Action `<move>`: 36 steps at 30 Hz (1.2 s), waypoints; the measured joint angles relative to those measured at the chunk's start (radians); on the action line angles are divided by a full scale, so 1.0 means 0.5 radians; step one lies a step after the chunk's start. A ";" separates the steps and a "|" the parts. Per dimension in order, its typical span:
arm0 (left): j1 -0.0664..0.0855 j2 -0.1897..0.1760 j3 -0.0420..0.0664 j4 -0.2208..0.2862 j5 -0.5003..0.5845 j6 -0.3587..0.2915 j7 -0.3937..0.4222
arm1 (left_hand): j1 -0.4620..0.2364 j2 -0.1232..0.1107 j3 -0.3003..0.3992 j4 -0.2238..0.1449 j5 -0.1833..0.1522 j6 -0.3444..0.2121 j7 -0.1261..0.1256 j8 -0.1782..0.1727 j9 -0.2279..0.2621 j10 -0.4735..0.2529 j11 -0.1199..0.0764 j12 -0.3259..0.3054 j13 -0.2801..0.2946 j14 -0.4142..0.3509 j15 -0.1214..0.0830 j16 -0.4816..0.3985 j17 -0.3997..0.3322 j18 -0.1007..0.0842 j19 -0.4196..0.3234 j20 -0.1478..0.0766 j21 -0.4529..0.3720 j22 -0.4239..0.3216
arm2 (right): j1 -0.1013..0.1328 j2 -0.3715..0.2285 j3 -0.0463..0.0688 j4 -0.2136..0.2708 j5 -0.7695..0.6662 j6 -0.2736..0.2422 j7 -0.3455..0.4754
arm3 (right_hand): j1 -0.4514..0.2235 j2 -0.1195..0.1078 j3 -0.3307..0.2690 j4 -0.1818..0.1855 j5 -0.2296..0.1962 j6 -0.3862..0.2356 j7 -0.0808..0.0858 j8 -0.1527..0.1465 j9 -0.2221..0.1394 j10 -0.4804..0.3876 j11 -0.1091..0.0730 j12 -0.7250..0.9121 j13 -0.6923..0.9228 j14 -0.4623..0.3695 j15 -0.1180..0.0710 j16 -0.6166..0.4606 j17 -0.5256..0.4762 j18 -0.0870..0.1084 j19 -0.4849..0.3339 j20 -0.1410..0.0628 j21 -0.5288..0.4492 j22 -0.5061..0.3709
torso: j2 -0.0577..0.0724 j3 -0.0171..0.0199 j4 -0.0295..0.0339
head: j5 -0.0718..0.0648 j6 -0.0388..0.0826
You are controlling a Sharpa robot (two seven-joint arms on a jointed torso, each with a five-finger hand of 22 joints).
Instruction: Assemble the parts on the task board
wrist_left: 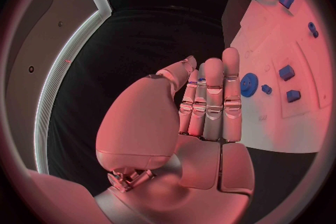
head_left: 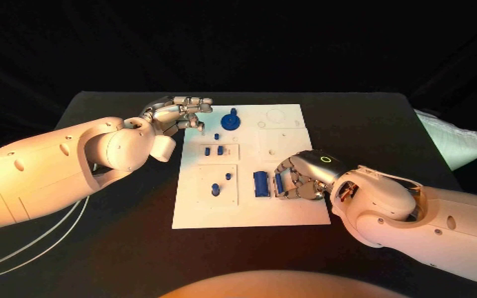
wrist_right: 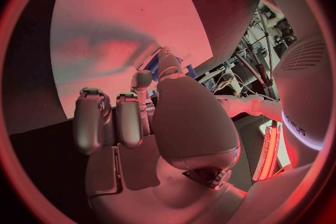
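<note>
Right hand [head_left: 303, 174], silver and many-fingered on its white arm, sits nearest the camera, over the near right part of the white rectangular task board [head_left: 288, 212]. Its fingers are curled above the board beside two long blue block-shaped parts [head_left: 261, 183] that lie side by side. In the right wrist view a small blue part [wrist_right: 168, 72] shows right at the fingertips [wrist_right: 162, 61]; whether it is pinched or merely touched, I cannot tell.

Left hand [head_left: 179, 115], silver too, hovers at the board's far left edge. Its fingers [wrist_left: 213, 101] are straight and pressed close together, thumb alongside, and no part lies between them.

Outward from that hand, on the board's far half: a round blue gear-like part [head_left: 231, 121], just beside the left fingertips. A small blue stud [head_left: 218, 136] lies near it, toward the board's middle. Two small blue rectangular parts [head_left: 213, 151] sit side by side in a raised square panel at the board's middle left. Nearer the camera, on a second panel, lie a small blue oval part [head_left: 229, 175] and a larger blue oval part [head_left: 216, 189].

Board rests on the black table [head_left: 119, 243].
</note>
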 measured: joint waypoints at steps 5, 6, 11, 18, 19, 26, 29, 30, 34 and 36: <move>0.000 0.000 0.000 0.000 0.000 0.007 -0.006 | 0.000 0.000 0.000 0.000 0.000 -0.014 0.000 0.000 0.000 0.000 0.000 0.000 0.000 0.000 0.000 0.000 0.000 0.000 0.000 0.000 0.000 -0.002 | 0.000 0.000 0.000 0.000 -0.008 0.002 -0.007 | -0.011 -0.027 0.006 0.006 0.000 0.000 0.000 -0.002 -0.007 -0.004 0.004 -0.021 -0.014 0.000 0.000 -0.008 0.000 0.000 -0.004 0.004 0.000 -0.005 | 0.000 0.0000 0.000 | 0.000 0.000; 0.000 0.000 0.000 0.000 0.000 0.007 -0.007 | 0.000 0.000 0.000 0.000 0.000 -0.014 0.000 0.000 0.000 0.000 0.000 0.000 0.000 0.000 0.000 0.000 0.000 0.000 0.000 0.000 0.000 -0.002 | 0.000 0.000 0.000 0.000 -0.009 0.002 -0.007 | -0.013 -0.028 0.006 0.006 0.000 0.000 0.000 -0.002 -0.007 -0.007 0.007 -0.022 -0.016 0.000 0.000 -0.008 0.000 0.000 -0.007 0.007 0.000 -0.005 | 0.000 0.0000 -0.001 | 0.000 -0.001; 0.000 0.000 0.000 0.000 0.000 0.011 -0.012 | 0.000 0.000 0.000 0.000 0.000 -0.014 0.000 0.000 0.000 0.000 0.000 0.000 0.000 0.000 0.000 0.000 0.000 0.000 0.000 0.000 0.000 -0.002 | 0.000 0.000 0.000 0.001 -0.011 0.008 -0.009 | -0.010 -0.031 0.009 0.009 0.000 0.000 0.000 -0.002 -0.010 -0.007 0.007 -0.022 -0.016 0.000 0.000 -0.008 0.000 0.000 -0.007 0.007 0.000 -0.006 | 0.000 -0.0002 -0.001 | 0.001 -0.003; 0.000 0.000 0.000 -0.001 -0.001 0.016 -0.016 | 0.000 0.000 0.000 0.000 0.000 -0.014 0.000 0.000 0.000 0.000 0.000 0.000 0.000 0.000 0.000 0.000 0.000 0.000 0.000 0.000 0.000 -0.002 | 0.000 0.001 0.000 0.002 -0.011 0.014 -0.010 | -0.010 -0.031 0.014 0.014 0.000 -0.001 0.000 -0.004 -0.013 -0.007 0.007 -0.022 -0.014 0.000 0.000 -0.008 0.000 0.000 -0.007 0.007 0.000 -0.006 | 0.000 -0.0002 -0.001 | -0.001 -0.004; 0.000 0.000 0.000 -0.001 -0.001 0.017 -0.017 | 0.000 0.000 0.000 0.000 0.000 -0.014 0.000 0.000 0.000 0.000 0.000 0.000 0.000 0.000 0.000 0.000 0.000 0.000 0.000 0.000 0.000 -0.002 | 0.000 0.002 0.000 0.002 -0.011 0.014 -0.011 | -0.010 -0.031 0.014 0.014 0.000 -0.002 0.001 -0.004 -0.012 -0.007 0.007 -0.022 -0.014 0.000 0.000 -0.008 0.000 0.000 -0.007 0.007 0.000 -0.006 | 0.000 -0.0002 -0.001 | -0.002 -0.004; -0.001 0.000 0.000 -0.001 -0.002 0.020 -0.019 | 0.000 0.000 -0.003 -0.003 0.000 -0.014 0.000 0.000 0.000 0.000 0.000 0.000 0.000 0.000 0.000 0.000 -0.001 0.000 0.000 0.000 0.000 -0.002 | 0.000 0.005 0.000 -0.002 -0.014 0.014 -0.020 | -0.021 -0.042 0.014 0.025 0.000 -0.003 0.001 -0.004 -0.010 -0.007 0.007 -0.022 -0.016 0.000 0.000 -0.008 -0.001 0.000 -0.007 0.007 0.000 -0.006 | 0.000 0.0000 0.000 | -0.003 -0.002; -0.001 0.000 0.000 -0.001 -0.002 0.021 -0.020 | 0.000 0.000 -0.005 -0.006 0.000 -0.014 0.000 0.000 0.000 0.000 0.000 0.000 0.000 0.000 0.000 0.000 -0.001 0.000 0.000 0.000 0.000 -0.002 | 0.000 0.007 0.000 -0.003 -0.014 0.014 -0.023 | -0.031 -0.052 0.008 0.030 0.000 -0.003 0.001 -0.004 -0.010 -0.007 0.007 -0.022 -0.018 0.000 0.000 -0.008 -0.001 0.000 -0.007 0.007 0.000 -0.006 | 0.000 0.0000 0.000 | -0.003 -0.004; -0.001 0.000 0.000 -0.001 -0.003 0.021 -0.020 | 0.000 0.000 -0.005 -0.006 0.000 -0.014 0.000 0.000 0.000 0.000 0.000 0.000 0.000 0.000 0.000 0.000 -0.001 0.000 0.000 0.000 0.000 -0.002 | 0.000 0.007 0.000 -0.003 -0.015 0.014 -0.025 | -0.032 -0.053 0.011 0.034 0.000 -0.003 0.001 -0.004 -0.011 -0.007 0.007 -0.022 -0.020 0.000 0.000 -0.008 -0.001 0.000 -0.007 0.007 0.000 -0.006 | 0.000 0.0000 0.000 | -0.003 -0.005; -0.001 0.000 0.000 -0.001 -0.003 0.022 -0.020 | 0.000 0.000 -0.005 -0.006 0.000 -0.014 0.000 0.000 0.000 0.000 0.000 0.000 0.000 0.000 0.000 0.000 -0.001 0.000 0.000 0.000 0.000 -0.002 | 0.000 0.007 0.000 -0.003 -0.015 0.018 -0.028 | -0.064 -0.084 0.000 0.051 0.001 -0.003 0.001 0.002 -0.018 -0.007 0.007 -0.017 -0.025 0.000 0.000 -0.016 -0.001 0.000 -0.007 0.007 -0.008 -0.006 | 0.000 0.0000 0.000 | -0.002 -0.008; -0.001 0.000 0.000 -0.002 -0.004 0.022 -0.021 | 0.000 0.000 -0.005 -0.006 0.000 -0.014 0.000 0.000 0.000 0.000 0.000 0.000 0.000 0.000 0.000 0.000 -0.001 0.000 0.000 0.000 0.000 -0.002 | 0.000 0.006 0.000 -0.002 -0.016 0.021 -0.029 | -0.080 -0.101 -0.011 0.072 0.021 -0.002 0.001 0.009 -0.022 -0.007 0.007 -0.010 -0.030 0.007 0.007 -0.015 -0.001 0.000 -0.007 0.007 -0.008 -0.006 | 0.000 0.0000 0.000 | -0.002 -0.008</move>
